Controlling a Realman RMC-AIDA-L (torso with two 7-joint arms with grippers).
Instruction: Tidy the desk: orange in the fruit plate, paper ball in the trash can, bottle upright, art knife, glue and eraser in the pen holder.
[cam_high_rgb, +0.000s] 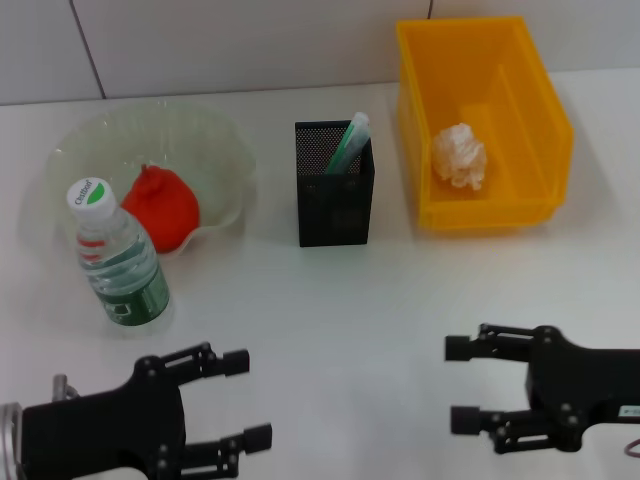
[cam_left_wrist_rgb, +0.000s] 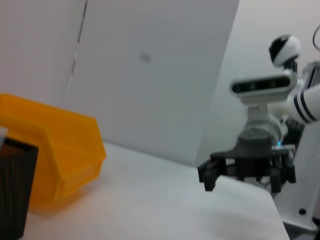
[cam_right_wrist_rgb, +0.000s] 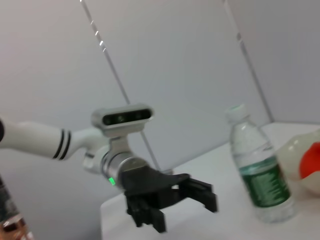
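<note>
**Hands moving at near edge of tidied worktop**

Both arms are moving above the front of the white worktop (cam_high_rgb: 330, 330), holding nothing. At about 7 o'clock in the head view, the left hand (cam_high_rgb: 250, 398) is level with its black fingers (cam_high_rgb: 222, 362) spread wide and pointing toward 3 o'clock, empty space between them. At about 5 o'clock, the right hand (cam_high_rgb: 458, 383) mirrors it, fingers (cam_high_rgb: 470, 348) parted wide and aimed toward 9 o'clock, so the two hands face each other across a bare stretch of worktop, well apart. The right wrist view shows the left hand (cam_right_wrist_rgb: 197, 197) with its fingers splayed well above the surface; the left wrist view shows the right hand (cam_left_wrist_rgb: 210, 175) open in the same way.

The orange (cam_high_rgb: 162, 208) rests in the clear fruit plate (cam_high_rgb: 215, 150) at 10 o'clock. The bottle (cam_high_rgb: 120, 255), white-capped with a green label, stands upright just in front of the plate, at its near-left rim. The black mesh pen holder (cam_high_rgb: 335, 200) stands near 12 o'clock with a green-and-white stick, seemingly the glue (cam_high_rgb: 348, 145), leaning out of it; what else lies inside cannot be made out. The paper ball (cam_high_rgb: 460, 155) sits in the yellow bin serving as trash can (cam_high_rgb: 535, 100) at 1 o'clock.
</note>
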